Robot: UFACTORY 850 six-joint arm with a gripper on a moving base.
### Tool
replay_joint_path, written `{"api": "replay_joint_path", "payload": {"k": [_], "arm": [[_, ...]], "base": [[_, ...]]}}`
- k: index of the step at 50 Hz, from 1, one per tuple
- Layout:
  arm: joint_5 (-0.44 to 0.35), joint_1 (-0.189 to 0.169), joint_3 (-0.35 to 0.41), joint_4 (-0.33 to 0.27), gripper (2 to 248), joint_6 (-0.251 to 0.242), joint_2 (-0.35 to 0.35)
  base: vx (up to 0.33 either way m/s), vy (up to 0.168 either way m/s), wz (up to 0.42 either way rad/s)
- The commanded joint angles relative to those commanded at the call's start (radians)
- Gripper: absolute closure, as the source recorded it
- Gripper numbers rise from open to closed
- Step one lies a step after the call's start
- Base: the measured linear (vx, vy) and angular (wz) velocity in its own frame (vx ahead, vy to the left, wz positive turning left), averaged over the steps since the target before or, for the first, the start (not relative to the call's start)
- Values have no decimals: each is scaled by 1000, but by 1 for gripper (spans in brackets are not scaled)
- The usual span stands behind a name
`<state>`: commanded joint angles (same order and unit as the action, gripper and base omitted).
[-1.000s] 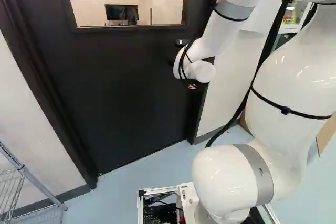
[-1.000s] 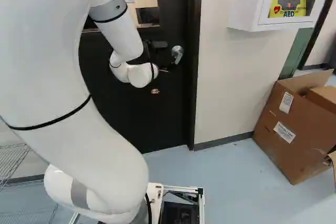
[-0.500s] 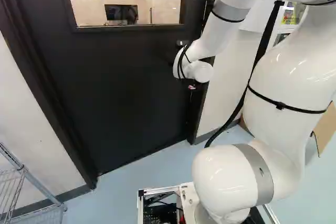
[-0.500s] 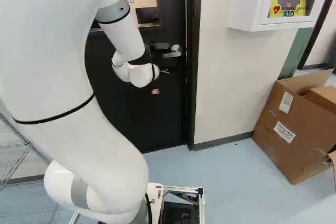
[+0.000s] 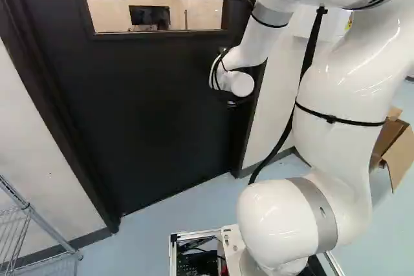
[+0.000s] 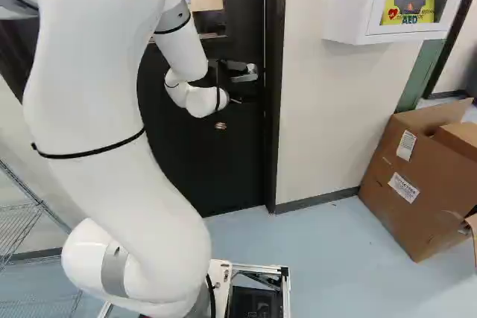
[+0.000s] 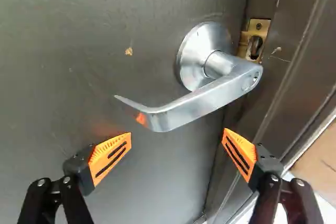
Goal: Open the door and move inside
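The gripper [image 6: 235, 100] stands with its two fingers spread wide and nothing gripped between their orange pads [image 7: 110, 157]. Ahead of the gripper [image 7: 177, 137], a silver lever handle [image 7: 202, 103] juts from a round rose [image 7: 192, 53] on a dark, scuffed door [image 7: 63, 87]. The lever slants, its thin end curving back toward the door, with an orange patch on the bend. Just beside the rose, a brass latch plate [image 7: 259, 26] sits by the dark door frame [image 7: 299, 66]. One finger is seen against the door, the other partly against the frame.
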<state>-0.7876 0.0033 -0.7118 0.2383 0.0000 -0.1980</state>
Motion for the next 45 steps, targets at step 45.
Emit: {"api": "replay_joint_path", "payload": {"k": [45], "arm": [[2,62,-248,8,3,0,-209]], "base": [[0,0,0]]}}
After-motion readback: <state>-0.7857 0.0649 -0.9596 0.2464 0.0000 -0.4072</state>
